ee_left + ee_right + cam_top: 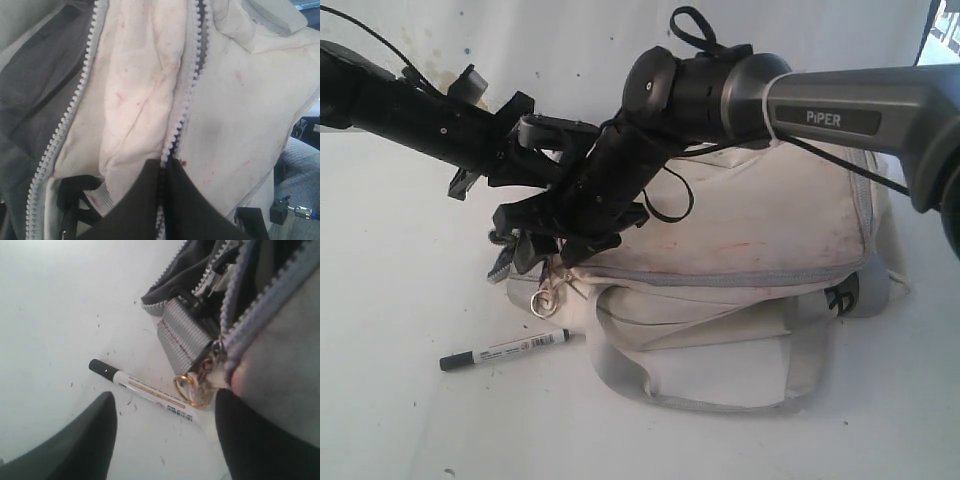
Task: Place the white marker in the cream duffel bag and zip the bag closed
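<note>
The white marker (pixel 506 350) lies flat on the table with its black cap pointing away from the cream duffel bag (pixel 750 235), just off the bag's left end. The bag's top zipper stands open, showing the pale lining (pixel 130 100). My left gripper (pixel 163 164) is shut on the bag's zipper edge, with the teeth running up from between its fingers. My right gripper (pixel 165 407) hangs open over the table beside the bag's end. The marker (pixel 145 392) lies a little beyond its fingertips, with nothing held between them.
A gold ring (pixel 190 390) on a zipper pull hangs at the bag's end, close to the marker's tail. A grey webbing strap (pixel 620 385) loops out on the table in front of the bag. Both arms crowd the bag's left end.
</note>
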### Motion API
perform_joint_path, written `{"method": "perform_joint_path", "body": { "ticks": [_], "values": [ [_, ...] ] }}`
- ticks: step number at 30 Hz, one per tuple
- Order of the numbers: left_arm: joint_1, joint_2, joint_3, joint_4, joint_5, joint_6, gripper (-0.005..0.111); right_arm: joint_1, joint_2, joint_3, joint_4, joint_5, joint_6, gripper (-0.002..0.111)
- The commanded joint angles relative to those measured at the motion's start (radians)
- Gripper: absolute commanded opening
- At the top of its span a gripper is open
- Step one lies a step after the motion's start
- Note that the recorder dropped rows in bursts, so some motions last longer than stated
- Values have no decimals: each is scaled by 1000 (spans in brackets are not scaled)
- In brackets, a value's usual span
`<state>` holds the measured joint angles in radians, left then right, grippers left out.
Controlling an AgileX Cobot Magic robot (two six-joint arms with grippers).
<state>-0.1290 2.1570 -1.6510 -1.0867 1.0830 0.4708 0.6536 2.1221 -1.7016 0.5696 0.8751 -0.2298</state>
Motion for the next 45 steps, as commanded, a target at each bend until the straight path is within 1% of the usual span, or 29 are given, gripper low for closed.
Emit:
{"method": "perform_joint_path", "body": {
  "ticks": [1, 5, 9, 13, 17, 24, 29, 32, 37, 45],
  "values": [
    [5, -3, -1, -12, 13, -13, 0, 39, -1, 5, -64, -57, -2, 56],
    [5, -3, -1, -5, 15, -27, 0, 97, -8, 5, -198, -85, 38, 55],
    [7, -3, -1, -3, 22, -27, 0, 147, -21, 5, -371, -84, 156, 55],
    [7, -3, -1, -3, 28, -27, 0, 178, -55, 33, -477, -124, 307, 55],
    [7, -3, -1, -3, 37, -27, 0, 203, -97, 98, -519, -231, 429, 55],
    [7, -3, -1, -3, 67, -27, 0, 233, -105, 210, -519, -407, 513, 55],
    [7, -3, -1, -1, 69, -23, 0, 233, -105, 245, -535, -435, 587, 55],
    [7, -3, -1, -1, 65, -23, 0, 233, -105, 259, -597, -442, 646, 55],
    [7, -3, -1, -1, 65, -23, 0, 233, -105, 282, -769, -448, 793, 55],
    [7, -3, -1, -1, 63, -23, 0, 233, -105, 344, -787, -643, 810, 55]
  ]
}}
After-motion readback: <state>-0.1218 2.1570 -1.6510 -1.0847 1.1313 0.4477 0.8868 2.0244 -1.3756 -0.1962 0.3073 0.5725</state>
